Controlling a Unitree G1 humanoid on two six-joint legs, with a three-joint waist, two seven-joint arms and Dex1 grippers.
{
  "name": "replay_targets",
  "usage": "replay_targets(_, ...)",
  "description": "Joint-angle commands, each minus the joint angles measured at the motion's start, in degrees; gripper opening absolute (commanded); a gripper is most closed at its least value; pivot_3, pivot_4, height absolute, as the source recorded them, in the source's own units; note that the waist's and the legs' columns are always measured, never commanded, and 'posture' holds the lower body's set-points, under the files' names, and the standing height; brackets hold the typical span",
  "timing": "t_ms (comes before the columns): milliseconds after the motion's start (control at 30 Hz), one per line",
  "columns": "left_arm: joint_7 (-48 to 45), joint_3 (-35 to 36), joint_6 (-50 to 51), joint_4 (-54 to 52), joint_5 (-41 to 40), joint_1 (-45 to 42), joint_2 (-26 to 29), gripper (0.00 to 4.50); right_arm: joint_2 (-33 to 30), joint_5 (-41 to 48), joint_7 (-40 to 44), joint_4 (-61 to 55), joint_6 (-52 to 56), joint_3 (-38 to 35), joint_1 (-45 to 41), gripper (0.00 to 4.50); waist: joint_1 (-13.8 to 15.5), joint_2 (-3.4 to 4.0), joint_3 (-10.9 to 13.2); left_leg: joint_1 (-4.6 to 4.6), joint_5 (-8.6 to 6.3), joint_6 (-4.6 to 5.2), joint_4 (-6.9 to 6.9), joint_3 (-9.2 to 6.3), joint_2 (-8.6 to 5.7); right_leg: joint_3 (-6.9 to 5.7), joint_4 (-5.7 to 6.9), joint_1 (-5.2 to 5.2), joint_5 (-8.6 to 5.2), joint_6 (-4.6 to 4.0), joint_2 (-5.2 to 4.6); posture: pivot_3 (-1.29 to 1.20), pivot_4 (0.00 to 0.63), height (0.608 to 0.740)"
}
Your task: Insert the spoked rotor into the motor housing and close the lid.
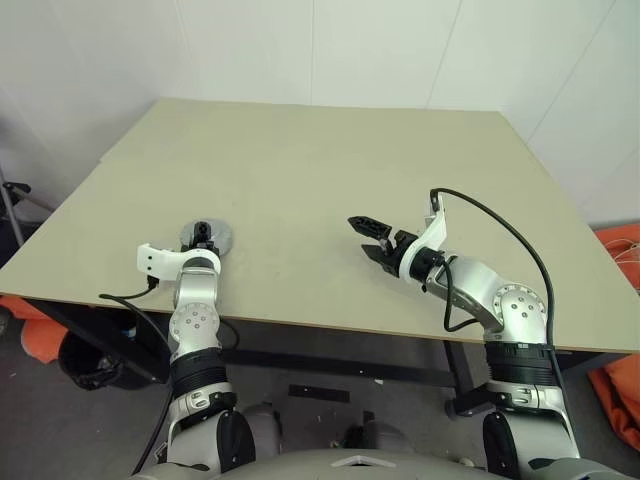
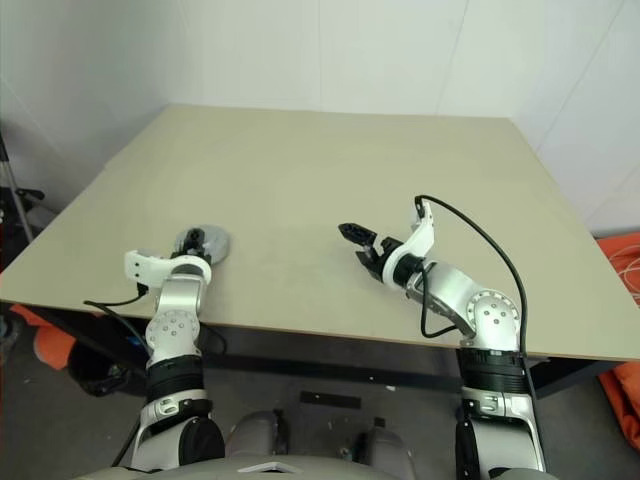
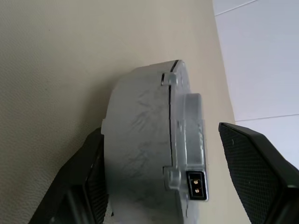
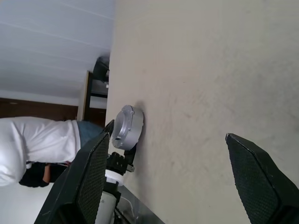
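Note:
The motor housing, a short grey metal cylinder, rests on the table near its front left edge. In the left wrist view the housing looks closed: a seam runs around it, and the lid, a grey cover with a small two-pin socket, sits on one face. The spoked rotor is hidden. My left gripper is open around the housing, one finger close against its side and the other finger clearly apart. My right gripper hovers open and empty over the table's middle right.
A person in a white shirt stands beyond the table's left side. The front edge of the table runs just below both grippers. Orange things lie on the floor at the right, and a black bin stands under the left corner.

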Motion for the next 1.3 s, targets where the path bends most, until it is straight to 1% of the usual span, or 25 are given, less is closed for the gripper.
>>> replay_targets(33,-0.02,-0.86,1.02,-1.07,0.15,0.02,-0.36,3.59,0.04,-0.05,0.84,-0.98,-0.03,-0.77,-1.23,4.5,0.0,0.0,0.0,0.0,0.0,0.0,0.0,0.0,0.0,0.0,0.0,0.0,0.0,0.0,0.0,0.0,0.0,0.74)
replay_targets(133,0.8,-1.2,2.22,-2.19,0.32,0.99,-0.27,4.13,0.09,-0.15,0.99,-0.94,-0.02,-0.73,-1.26,4.5,-0.02,0.0,0.0,0.0,0.0,0.0,0.0,0.0,0.0,0.0,0.0,0.0,0.0,0.0,0.0,0.0,0.0,0.74)
replay_targets(167,1.24,-1.32,2.83,-2.94,0.33,1.7,-0.31,4.47,0.12,-0.18,1.04,-0.91,-0.03,-0.71,-1.3,4.5,-0.03,0.0,0.0,0.0,0.0,0.0,0.0,0.0,0.0,0.0,0.0,0.0,0.0,0.0,0.0,0.0,0.0,0.74)
replay_targets(467,6.95,-1.97,7.55,-9.26,0.42,7.11,-0.66,4.47,0.14,-0.52,1.57,-0.31,0.21,-0.81,-1.79,4.5,-0.33,0.01,0.0,0.01,-0.01,0.01,-0.03,0.01,0.0,0.01,-0.04,-0.01,-0.01,0.0,0.01,0.0,0.0,0.74)
replay_targets(667,12.69,-1.46,11.11,-13.01,0.17,9.35,-0.64,4.47,0.37,-0.62,1.64,-0.04,0.45,-0.85,-2.09,4.5,-1.74,0.01,-0.01,-0.01,-0.02,0.01,-0.04,0.0,0.0,0.01,-0.06,-0.01,-0.01,0.0,0.01,0.0,0.0,0.74)
replay_targets(800,16.12,-0.86,13.77,-15.15,-0.82,10.62,-0.54,4.47,0.47,-0.59,1.63,0.08,0.57,-0.87,-2.18,4.5,-1.91,0.02,-0.01,0.0,-0.02,0.01,-0.05,0.01,0.03,0.01,-0.06,-0.04,-0.02,-0.01,0.05,0.0,0.0,0.74)
replay_targets(933,20.43,-0.7,17.56,-17.68,-2.77,11.89,0.09,4.47,0.68,-0.72,1.82,0.24,0.63,-0.82,-2.21,4.5,-2.17,0.02,-0.01,-0.01,-0.02,0.02,-0.05,0.01,0.02,0.01,-0.08,-0.04,-0.02,0.0,0.04,0.0,0.0,0.74)
replay_targets(1067,22.68,-1.28,20.51,-19.16,-4.55,12.3,1.07,4.47,0.82,-0.78,1.89,0.34,0.73,-0.78,-2.28,4.5,-2.59,0.06,-0.04,-0.01,-0.03,0.02,-0.06,0.02,0.01,0.01,-0.1,-0.04,-0.02,0.0,0.04,0.0,0.0,0.74)
replay_targets(1300,21.59,-4.78,28.12,-22.41,-13.1,11.47,2.34,4.47,0.79,-0.76,1.85,0.39,1.05,-1.05,-2.32,4.5,-2.11,0.2,-0.12,-0.02,-0.04,0.03,-0.05,0.02,-0.05,0.01,-0.14,-0.02,-0.04,0.01,0.01,0.0,0.0,0.74)
